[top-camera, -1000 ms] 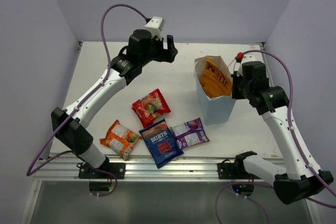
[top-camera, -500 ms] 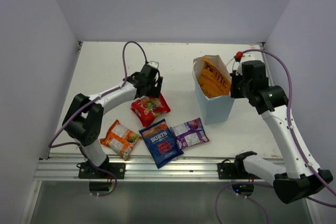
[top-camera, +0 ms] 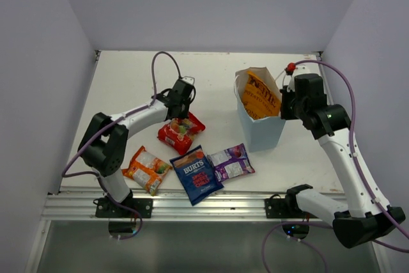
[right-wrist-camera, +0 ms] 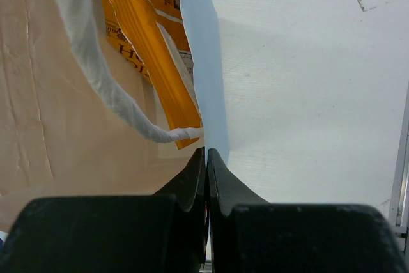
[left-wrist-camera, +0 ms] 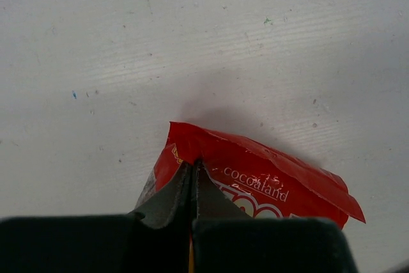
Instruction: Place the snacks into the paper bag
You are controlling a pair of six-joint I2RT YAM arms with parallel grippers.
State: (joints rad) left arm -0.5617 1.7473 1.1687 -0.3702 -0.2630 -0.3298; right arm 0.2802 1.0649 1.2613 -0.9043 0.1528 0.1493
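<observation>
From overhead I saw the red packet point(top-camera: 182, 133) on the bench point(top-camera: 128, 75) below my left wrist, but only the left wrist camera showed the left fingers point(left-wrist-camera: 171, 191) pinched shut on that packet's edge. The right wrist camera showed the right fingers point(right-wrist-camera: 185, 183) closed on the rim of the paper bag point(right-wrist-camera: 206, 75). The overhead view showed it standing upright at the bench's right with the orange chip bag point(top-camera: 262, 97) inside, while the blue packet point(top-camera: 197, 175), purple packet point(top-camera: 230, 162) and orange-white packet point(top-camera: 147, 169) lay flat near the front edge.

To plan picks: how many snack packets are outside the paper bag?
4: red packet in the left claw; orange-white packet, blue Burts bag, purple-white packet near the front edge.
</observation>
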